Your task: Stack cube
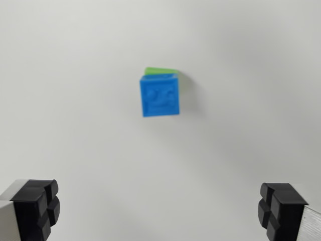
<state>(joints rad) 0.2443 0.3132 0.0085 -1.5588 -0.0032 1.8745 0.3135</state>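
Looks like stacking's done: blue cube (160, 95) sits on the green cube (161, 71) (mostly hidden), gripper (159, 211) jaws spread wide, empty. Next: back away without bumping.

Small blue plastic cube (160, 95), embossed relief on top face, sits upper centre of wrist view, slightly blurred. Rests on green cube (161, 71), of which only thin strip shows along far edge and right side. Stack upright, edges near-aligned.
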